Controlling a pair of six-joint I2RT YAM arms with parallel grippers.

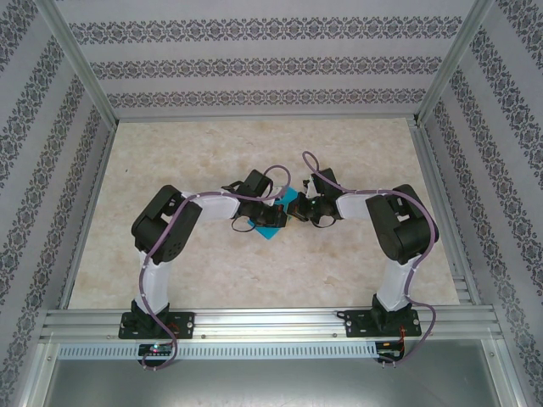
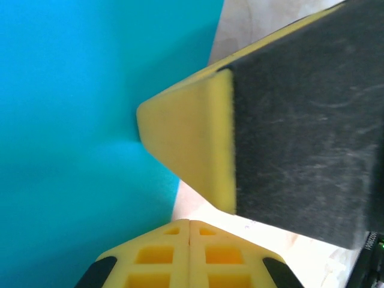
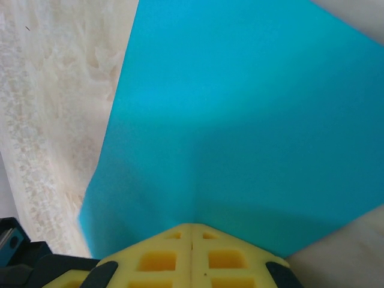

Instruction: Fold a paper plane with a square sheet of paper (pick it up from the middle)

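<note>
Teal square sheet of paper (image 1: 289, 198) between clenched left end effector (image 2: 189, 223) and clenched right end effector (image 3: 192, 227) overhead; against each close-up

Both arms were raised from their bases at the near edge, bent sharply at the elbow and turned inward, so that the wrists were brought together mid-scene. The left gripper (image 1: 273, 217) and the right gripper (image 1: 302, 209) were pointed at each other, tips just beside one another. On each, the yellow fingers (image 3: 171, 243) were seen pressed together along a thin seam, no gap being left.
</note>
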